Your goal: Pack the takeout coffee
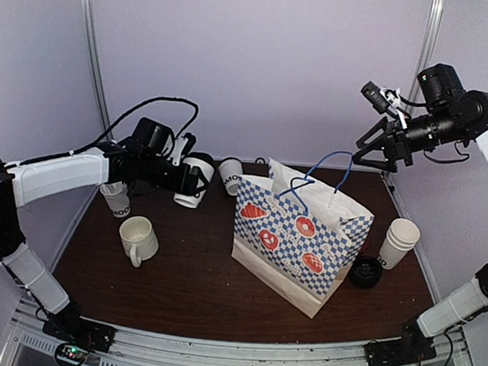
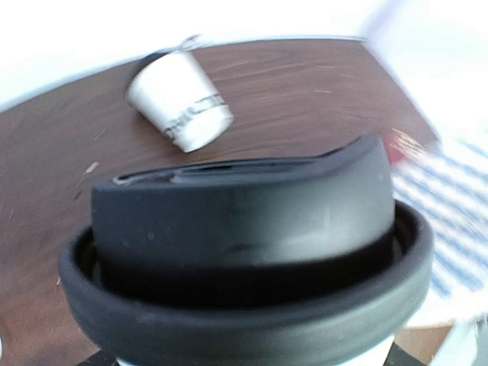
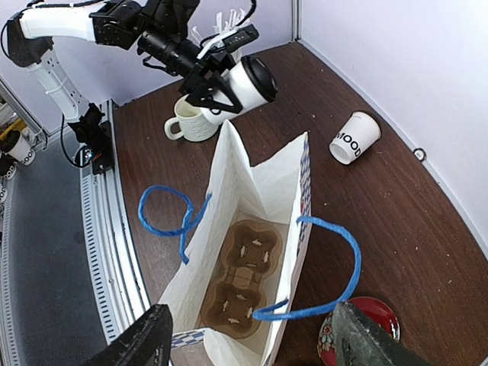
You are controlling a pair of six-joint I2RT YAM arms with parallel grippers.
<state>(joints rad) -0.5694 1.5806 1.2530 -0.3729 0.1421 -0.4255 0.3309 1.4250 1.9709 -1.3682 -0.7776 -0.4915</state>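
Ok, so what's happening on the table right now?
The left gripper has its jaws shut on a white paper cup with a black plastic lid, tilted in the air beside the blue-and-white checkered paper bag. The bag stands open with a brown cardboard cup tray at its bottom, no cups in it yet. The right gripper hovers above the bag, jaws open.

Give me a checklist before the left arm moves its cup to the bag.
1. Left end effector shut on the white paper cup with black plastic lid: ok.
2. Lid seated on rim: ok.
3. Cup over the blue-checked paper bag mouth: not ok, it hangs to the left.
4. Bag mouth open: ok.
5. Brown cardboard carrier inside holds no cup: ok.
6. Right end effector open, clear of the drop path: cannot tell.
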